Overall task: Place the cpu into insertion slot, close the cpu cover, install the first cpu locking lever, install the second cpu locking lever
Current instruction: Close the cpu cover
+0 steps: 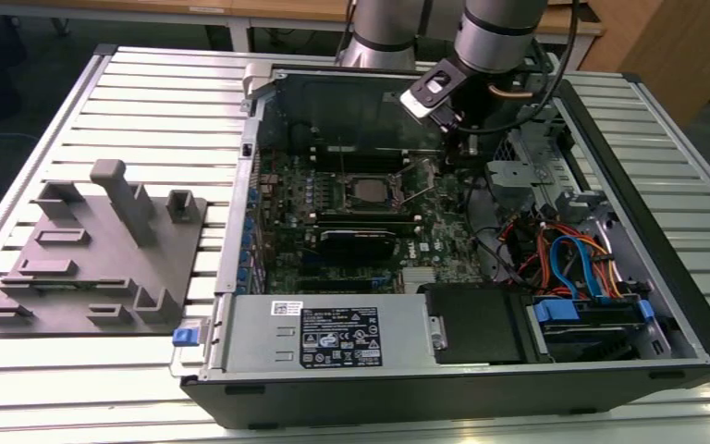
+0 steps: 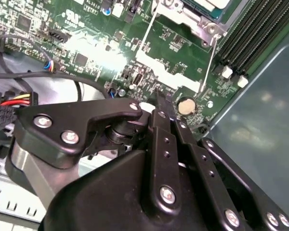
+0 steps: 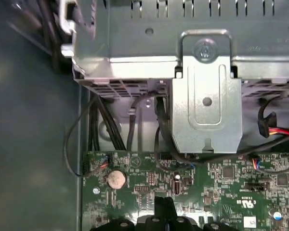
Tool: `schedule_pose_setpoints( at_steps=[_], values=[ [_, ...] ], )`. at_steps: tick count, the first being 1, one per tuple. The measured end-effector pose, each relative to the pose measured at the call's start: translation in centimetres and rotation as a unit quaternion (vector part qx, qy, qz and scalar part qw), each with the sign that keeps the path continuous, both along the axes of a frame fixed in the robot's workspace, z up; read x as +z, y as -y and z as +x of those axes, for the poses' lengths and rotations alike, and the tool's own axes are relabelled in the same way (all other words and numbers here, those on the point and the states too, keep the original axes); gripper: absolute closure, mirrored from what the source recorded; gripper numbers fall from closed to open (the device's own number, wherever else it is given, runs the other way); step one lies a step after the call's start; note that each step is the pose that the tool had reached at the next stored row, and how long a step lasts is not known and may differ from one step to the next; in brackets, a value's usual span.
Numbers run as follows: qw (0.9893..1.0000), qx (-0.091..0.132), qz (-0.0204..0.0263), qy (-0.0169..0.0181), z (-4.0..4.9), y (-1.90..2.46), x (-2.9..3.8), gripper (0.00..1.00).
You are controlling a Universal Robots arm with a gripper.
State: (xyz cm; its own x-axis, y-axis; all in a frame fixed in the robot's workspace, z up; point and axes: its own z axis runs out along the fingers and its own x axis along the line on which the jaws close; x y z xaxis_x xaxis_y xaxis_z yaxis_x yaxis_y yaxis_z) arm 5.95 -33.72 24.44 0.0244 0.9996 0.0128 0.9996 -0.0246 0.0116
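The insertion slot point(image 1: 365, 190) sits mid-board in the open computer case. A silver-grey cpu point(image 1: 365, 191) lies in it, with the silvery cpu cover point(image 2: 185, 13) framing it flat. Two thin wire locking levers point(image 2: 210, 60) point(image 2: 146, 34) stick out from the socket's edge toward my gripper, and both look unlatched. My gripper point(image 1: 460, 141) hovers over the green board beside the socket, on the exterior view's right of it. Its black fingertips point(image 2: 159, 96) are pressed together with nothing between them. The same tip point(image 3: 164, 206) shows in the first wrist view, near a coin battery point(image 3: 116, 179).
Black memory slots point(image 2: 260, 29) run beside the socket. A metal drive bracket point(image 3: 207, 106) and cable bundles point(image 1: 565, 254) crowd the case on the exterior view's right. The case wall point(image 1: 336, 102) stands behind the board. A grey fixture tray point(image 1: 96, 254) lies on the slatted table at the left.
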Motion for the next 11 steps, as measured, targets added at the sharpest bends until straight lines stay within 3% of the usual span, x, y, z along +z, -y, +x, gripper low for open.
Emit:
schedule_pose_setpoints(
  at_steps=[4, 11],
  values=[
    [1.0, 0.0, 0.0, -0.0014, -0.16, 0.0, -0.52, 0.9],
    [1.0, 0.0, -0.0001, -0.0015, -0.84, 0.01, -0.64, 0.9]
  ],
)
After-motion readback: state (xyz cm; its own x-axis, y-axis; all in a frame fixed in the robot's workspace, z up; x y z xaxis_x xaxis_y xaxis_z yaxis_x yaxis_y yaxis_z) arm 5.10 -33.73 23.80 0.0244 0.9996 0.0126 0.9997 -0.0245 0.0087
